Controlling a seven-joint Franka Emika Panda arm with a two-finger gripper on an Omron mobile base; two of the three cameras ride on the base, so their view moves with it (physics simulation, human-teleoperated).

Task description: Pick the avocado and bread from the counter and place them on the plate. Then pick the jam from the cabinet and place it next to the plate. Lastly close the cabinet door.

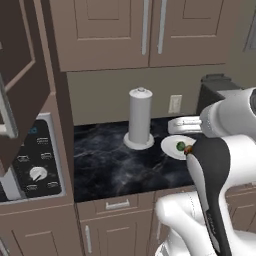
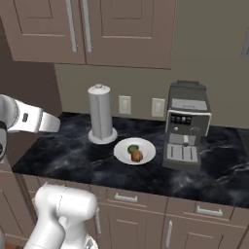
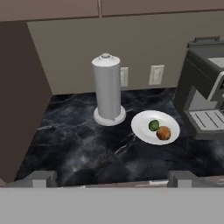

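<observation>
Left base view: the plate (image 1: 172,145) is sitting on the counter (image 1: 110,165), just right of the paper-towel holder (image 1: 139,120). The avocado (image 1: 180,146) is lying on the plate with the bread (image 1: 187,149) touching it on the side away from the holder; the arm is partly hiding the bread. An open cabinet door (image 1: 20,85) is hanging at far left of the holder. Above the holder, 2 closed cabinet doors (image 1: 150,30) are showing silver bar handles.

Right base view: the plate (image 2: 134,151) is resting between the holder (image 2: 101,116) and the coffee machine (image 2: 187,126). Avocado (image 2: 132,149) and bread (image 2: 137,155) are touching each other on it, bread nearer the counter's front edge. 2 wall outlets (image 2: 141,106) are sitting behind, right of the holder.

Hand view: the gripper (image 3: 112,179) is hovering well back from the holder (image 3: 107,89), its 2 fingertips (image 3: 41,178) standing spread as wide as they go, holding nothing. The plate (image 3: 144,131) is lying just right of the holder's base, avocado (image 3: 154,125) and bread (image 3: 163,133) on it. The jam cannot be made out.
</observation>
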